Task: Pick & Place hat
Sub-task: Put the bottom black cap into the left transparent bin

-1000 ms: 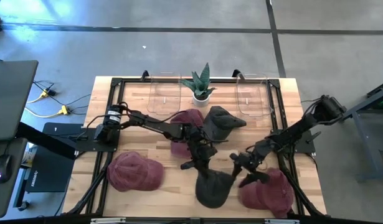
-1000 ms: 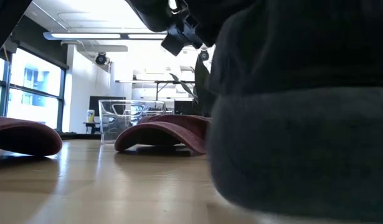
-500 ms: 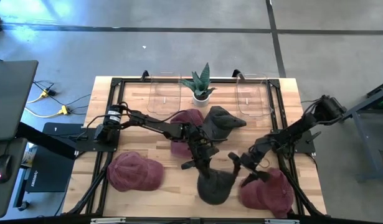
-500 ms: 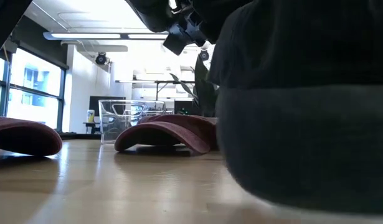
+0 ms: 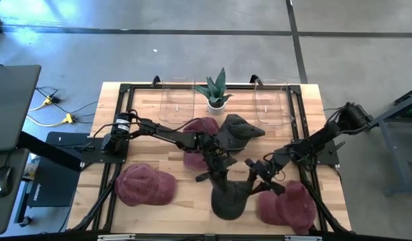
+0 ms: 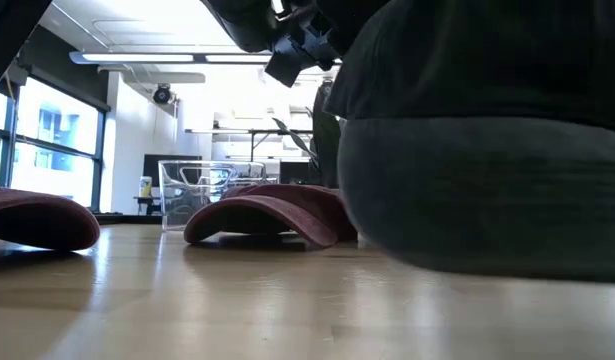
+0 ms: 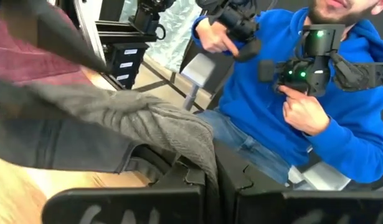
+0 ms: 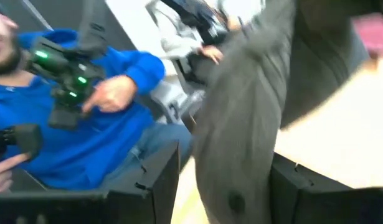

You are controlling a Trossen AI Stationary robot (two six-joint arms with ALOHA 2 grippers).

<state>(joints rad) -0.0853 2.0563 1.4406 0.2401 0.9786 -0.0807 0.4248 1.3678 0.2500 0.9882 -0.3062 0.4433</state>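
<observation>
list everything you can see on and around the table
maroon caps: three; front left, front right, middle behind the left arm
dark grey caps: two; one front centre held up off the wood, one mid-table near the plant
clear bins: two, back edge, either side of the plant
potted plant: one, green, back centre
people: two, one in a blue top, one in light grey, past the table's front
left claw: shut on the front grey cap
right claw: fingers either side of that cap's fabric

Grey concrete floor [image 5: 192, 53] with dark seams surrounds the wooden table [image 5: 145, 157]. Beyond it, windows [image 6: 52, 140] on one side, strip ceiling lights [image 6: 137, 58], and a person in a blue top [image 7: 316, 112] seated.
</observation>
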